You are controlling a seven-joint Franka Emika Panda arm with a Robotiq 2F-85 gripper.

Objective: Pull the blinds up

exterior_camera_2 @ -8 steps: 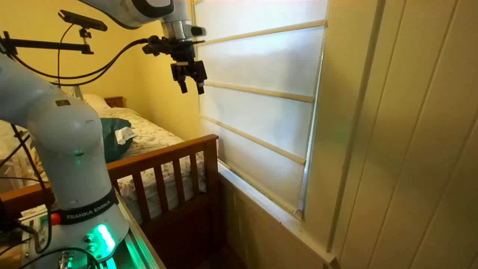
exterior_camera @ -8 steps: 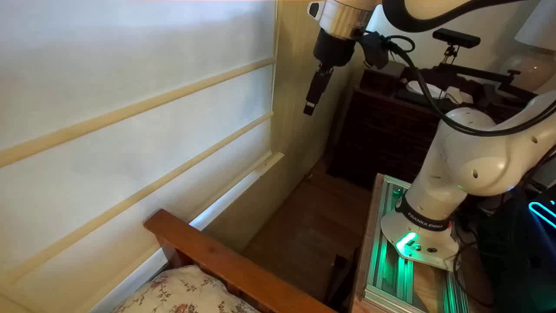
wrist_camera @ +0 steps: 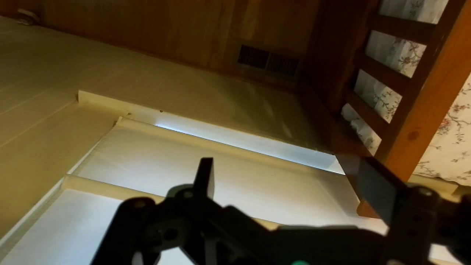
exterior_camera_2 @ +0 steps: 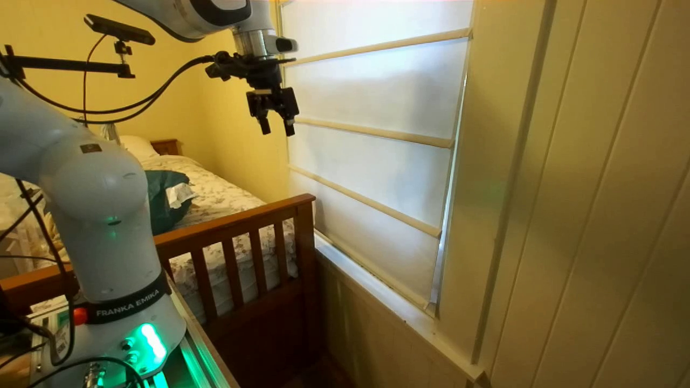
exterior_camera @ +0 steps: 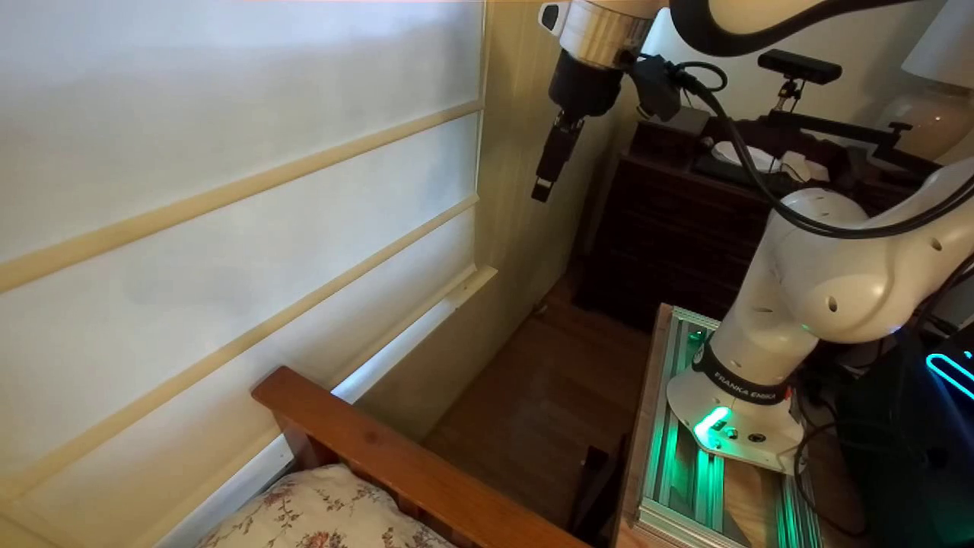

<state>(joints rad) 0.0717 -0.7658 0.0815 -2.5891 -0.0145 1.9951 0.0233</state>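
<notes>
Nearest in the wrist view, the gripper (wrist_camera: 289, 175) has its two fingers (wrist_camera: 204, 176) well parted with nothing between them; I suppose they are spread so in order to receive an edge of the blinds (exterior_camera_2: 372, 161). It points downward in free air in both exterior views, and it seems not to touch them. Beyond it stands the wooden bed end (wrist_camera: 419, 125), just beside the blinds, therefore the side away from it should be the easier one for grasping. The blinds themselves hang lowered, their cross bands (exterior_camera: 240, 190) being probably stiffeners which hold them flat. Farther still, the bottom rail (wrist_camera: 184, 138) lies along the sill (wrist_camera: 250, 142); whether it rests there I cannot tell, but the lifting would likely begin from this rail.
</notes>
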